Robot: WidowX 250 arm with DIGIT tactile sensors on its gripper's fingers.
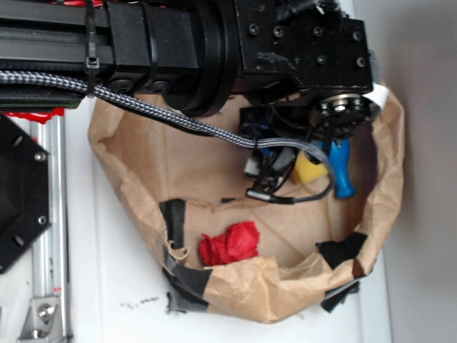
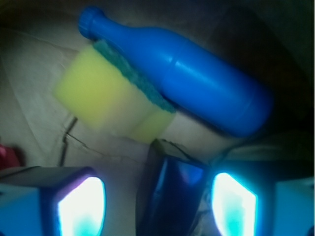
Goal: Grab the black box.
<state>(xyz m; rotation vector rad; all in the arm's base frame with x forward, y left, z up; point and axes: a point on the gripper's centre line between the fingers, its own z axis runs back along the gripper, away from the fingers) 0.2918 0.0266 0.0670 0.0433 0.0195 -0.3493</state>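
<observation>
in the wrist view, nearest the camera, the end effector [image 2: 156,204] stood with its two glowing pads spread apart, one at the lower left and one at the lower right, pinching nothing. between them, closer to the right pad [image 2: 234,204], lay the small glossy black rectangular box [image 2: 172,191], on the crumpled brown paper lining [image 2: 34,113] of the bin. whether that pad touched the box could not be told.

the step in hand looked like the last of the approach: the box was already framed by the open pads but not yet clamped. the next move would probably call for a small shift to centre the box, perhaps a little more descent, then closing squarely on its sides so the slick faces did not slip.

just beyond the box sat the soft yellow sponge with a green backing [image 2: 106,98], and against its far edge the blue plastic bottle [image 2: 187,73] lay on its side. a closing move should keep clear of the sponge's near corner.

in the exterior view the arm hid the box.
</observation>
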